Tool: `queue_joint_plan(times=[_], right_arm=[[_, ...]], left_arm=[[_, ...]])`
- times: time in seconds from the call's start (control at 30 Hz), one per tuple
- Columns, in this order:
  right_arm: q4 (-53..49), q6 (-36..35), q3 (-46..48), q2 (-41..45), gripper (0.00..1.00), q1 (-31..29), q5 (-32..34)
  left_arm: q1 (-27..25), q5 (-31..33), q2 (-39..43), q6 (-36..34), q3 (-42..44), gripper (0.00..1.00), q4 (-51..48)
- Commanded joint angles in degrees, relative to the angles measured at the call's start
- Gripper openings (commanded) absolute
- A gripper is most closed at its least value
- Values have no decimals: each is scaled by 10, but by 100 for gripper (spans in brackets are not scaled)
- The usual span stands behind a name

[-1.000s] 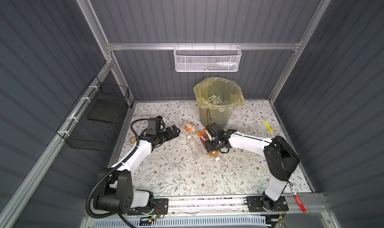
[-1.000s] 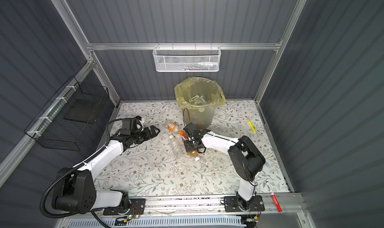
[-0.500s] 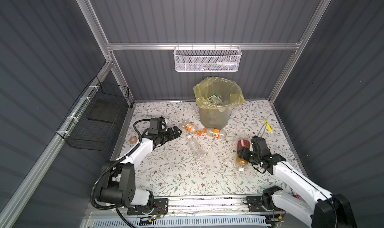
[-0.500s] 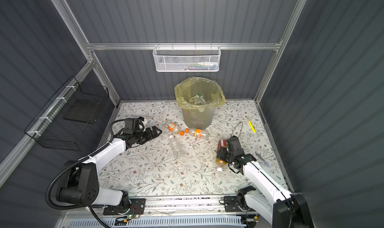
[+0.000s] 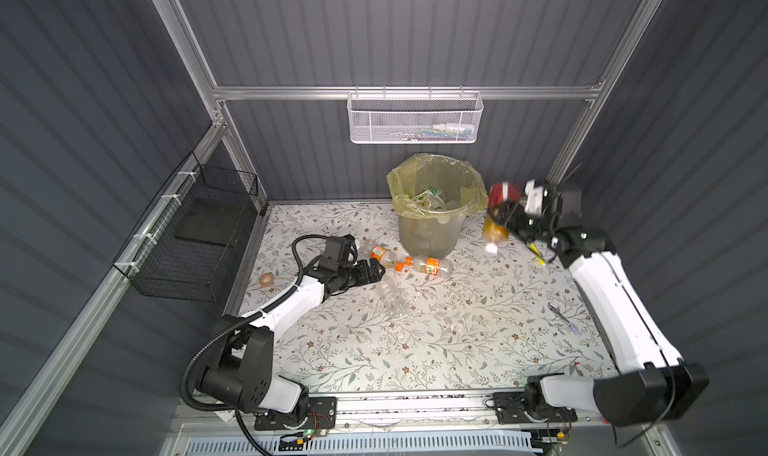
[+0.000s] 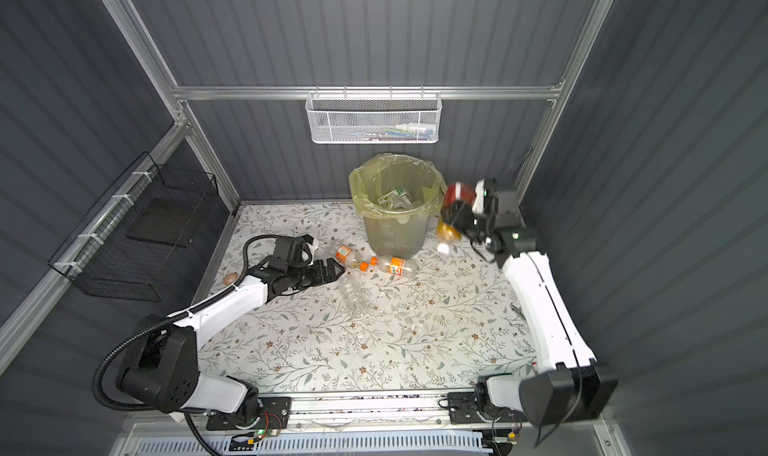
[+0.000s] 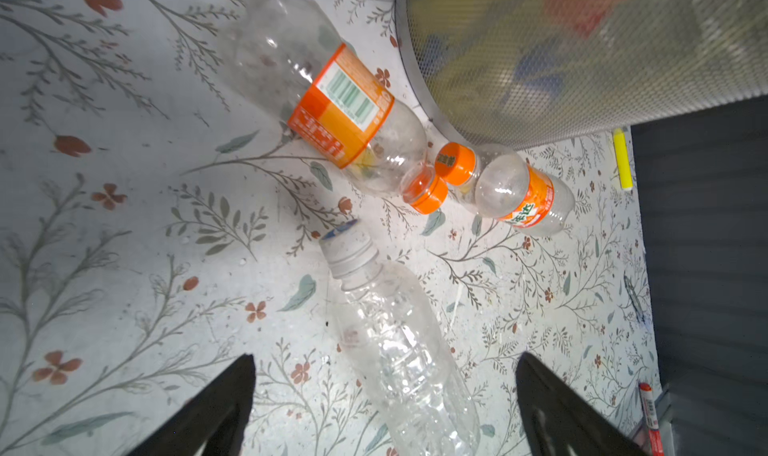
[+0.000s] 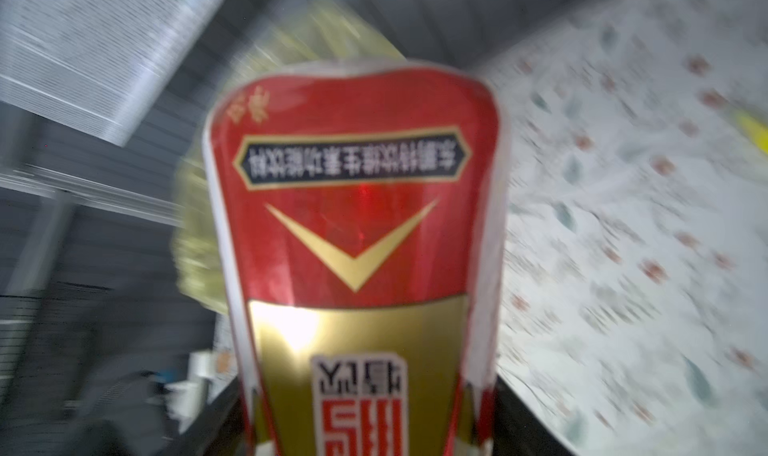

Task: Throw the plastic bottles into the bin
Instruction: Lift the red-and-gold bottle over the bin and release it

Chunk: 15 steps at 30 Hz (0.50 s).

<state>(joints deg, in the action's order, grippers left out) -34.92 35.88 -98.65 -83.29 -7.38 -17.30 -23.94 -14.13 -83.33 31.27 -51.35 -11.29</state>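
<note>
The red-labelled bottle (image 5: 502,194) sits at your right claw (image 5: 509,217), just beside the bin (image 5: 428,233), not over it. Blur hides whether the claw grips. Released here, it may hit the worktop (image 5: 457,329). Your left claw (image 5: 374,270) gapes empty.

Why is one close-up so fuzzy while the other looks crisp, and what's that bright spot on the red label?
Right wrist view: the red-labelled bottle is soft and the floral table behind it streaks, probably motion blur; the bright spot is glare on its gold band. Left wrist view: the clear bottle is sharp. In a top view, the right gripper is smeared too.
</note>
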Motion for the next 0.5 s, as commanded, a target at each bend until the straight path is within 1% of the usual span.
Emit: queue_joint_plan(times=[0.0, 0.03, 0.07, 0.1, 0.23, 0.47], right_arm=[[-127, 7, -219, -106, 97, -11, -57], [-159, 1, -260, -133, 99, -8, -43], [-164, -2, -267, -140, 99, -4, -38], [-152, 4, -247, -136, 99, 4, -45], [-51, 29, -79, -59, 99, 29, -45], [2, 31, 158, 68, 99, 99, -42]], left_arm=[[-13, 21, -4, 26, 19, 99, -7], [-18, 25, 1, 30, 23, 100, -7], [-20, 25, 6, 34, 27, 100, -6], [-21, 26, 9, 37, 31, 100, -7], [-29, 17, -1, 36, 27, 100, -15], [-61, 9, -59, 40, -1, 100, -1]])
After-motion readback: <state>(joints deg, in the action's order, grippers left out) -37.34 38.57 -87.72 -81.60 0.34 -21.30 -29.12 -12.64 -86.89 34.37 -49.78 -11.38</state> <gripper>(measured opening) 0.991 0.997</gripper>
